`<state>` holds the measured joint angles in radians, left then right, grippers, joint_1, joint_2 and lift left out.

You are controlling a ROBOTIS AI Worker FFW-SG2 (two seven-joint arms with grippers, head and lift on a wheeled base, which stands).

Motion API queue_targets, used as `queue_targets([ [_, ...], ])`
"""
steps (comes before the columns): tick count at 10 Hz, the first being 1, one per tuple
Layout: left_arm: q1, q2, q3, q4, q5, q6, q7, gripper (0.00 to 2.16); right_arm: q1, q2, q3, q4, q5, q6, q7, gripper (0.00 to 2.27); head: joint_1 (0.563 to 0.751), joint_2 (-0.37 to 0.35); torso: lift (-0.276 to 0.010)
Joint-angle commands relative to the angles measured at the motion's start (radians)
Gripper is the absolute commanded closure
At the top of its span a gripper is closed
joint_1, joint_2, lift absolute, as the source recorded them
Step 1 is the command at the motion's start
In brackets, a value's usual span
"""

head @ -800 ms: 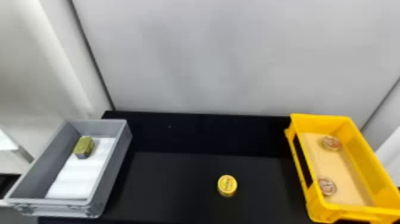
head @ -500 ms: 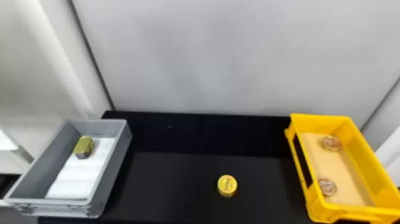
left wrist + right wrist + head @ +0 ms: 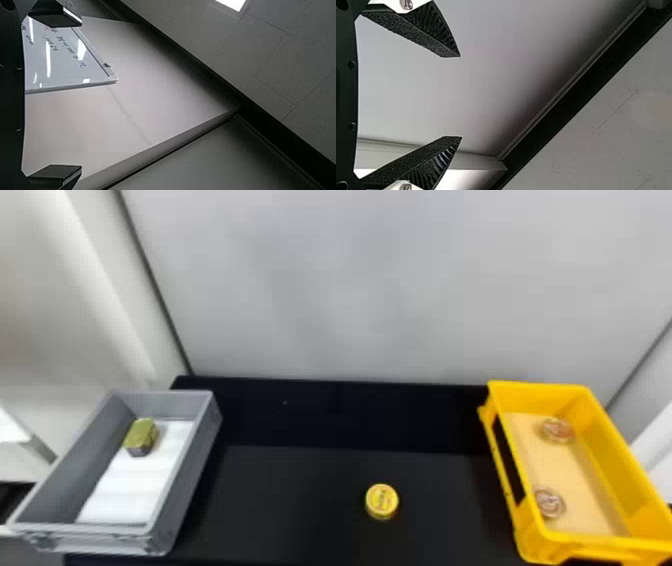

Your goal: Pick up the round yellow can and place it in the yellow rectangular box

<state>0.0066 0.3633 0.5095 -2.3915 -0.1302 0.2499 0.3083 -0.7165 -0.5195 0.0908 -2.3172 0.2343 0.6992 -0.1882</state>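
The round yellow can (image 3: 382,501) stands upright on the black table, right of the middle in the head view. Over to its right is the yellow rectangular box (image 3: 510,475), with two round tins (image 3: 557,430) lying on its tan floor, one farther back and one nearer the front. In the left wrist view my left gripper (image 3: 79,95) is open, with wide space between its fingers and the wall beyond. The right wrist view has my right gripper (image 3: 461,97) open and holding nothing, also facing the wall.
At the left of the black table (image 3: 300,500) stands a grey box (image 3: 195,470) with a white liner and a small green-gold block (image 3: 141,436) inside. A pale wall (image 3: 350,290) rises behind the table. The left wrist view also has a whiteboard (image 3: 59,59).
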Motion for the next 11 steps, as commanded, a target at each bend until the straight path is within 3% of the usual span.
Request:
queue_targets([
  [1,0.000,0.000,0.000,0.000,0.000,0.003,-0.001,0.00,-0.081,0.039,-0.025,0.007,-0.116,0.292,0.012,0.00,0.692,0.054,-0.003],
  [2,0.001,0.000,0.000,0.000,0.000,0.006,-0.003,0.00,-0.139,0.056,-0.031,0.047,-0.156,0.450,0.067,0.00,0.692,0.054,-0.003],
  [3,0.000,0.000,-0.001,0.000,0.000,0.008,-0.004,0.00,-0.152,0.058,-0.046,0.110,-0.253,0.510,0.076,0.00,0.692,0.054,-0.003],
  [4,0.000,-0.001,-0.001,0.000,0.000,0.011,-0.004,0.00,-0.124,0.064,-0.049,0.180,-0.345,0.509,0.061,0.00,0.692,0.054,-0.003],
  [7,-0.004,-0.001,-0.012,0.000,0.001,0.019,-0.006,0.00,-0.038,0.136,-0.075,0.355,-0.446,0.495,0.064,0.00,0.692,0.054,-0.003],
  [11,-0.007,-0.003,-0.023,0.002,0.001,0.023,-0.006,0.00,0.023,0.147,-0.060,0.641,-0.694,0.501,0.055,0.00,0.692,0.054,-0.003],
])
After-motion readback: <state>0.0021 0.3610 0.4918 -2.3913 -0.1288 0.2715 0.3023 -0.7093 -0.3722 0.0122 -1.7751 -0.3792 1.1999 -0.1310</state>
